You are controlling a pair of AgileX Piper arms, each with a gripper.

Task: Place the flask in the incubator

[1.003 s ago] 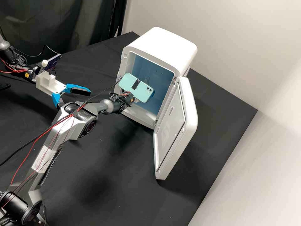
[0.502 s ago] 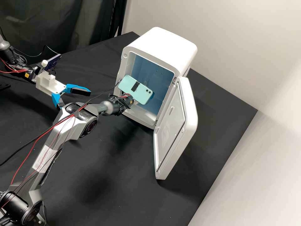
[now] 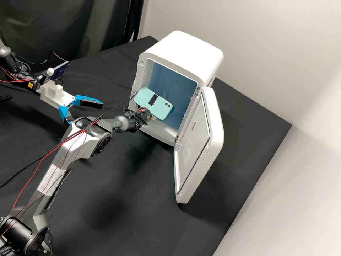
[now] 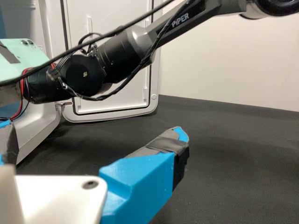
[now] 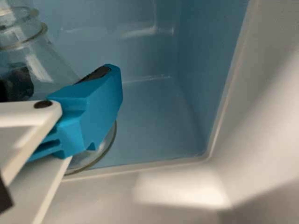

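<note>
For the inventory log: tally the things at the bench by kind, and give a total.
Incubator: 1
Flask: 1
Robot arms: 2, the left arm and the right arm
Total: 4

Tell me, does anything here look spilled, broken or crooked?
Nothing looks spilled or broken. One thing stands out: the glass flask has its base right at the front lip of the incubator floor, not deep inside, so it looks close to the edge. The door hangs wide open.
</note>
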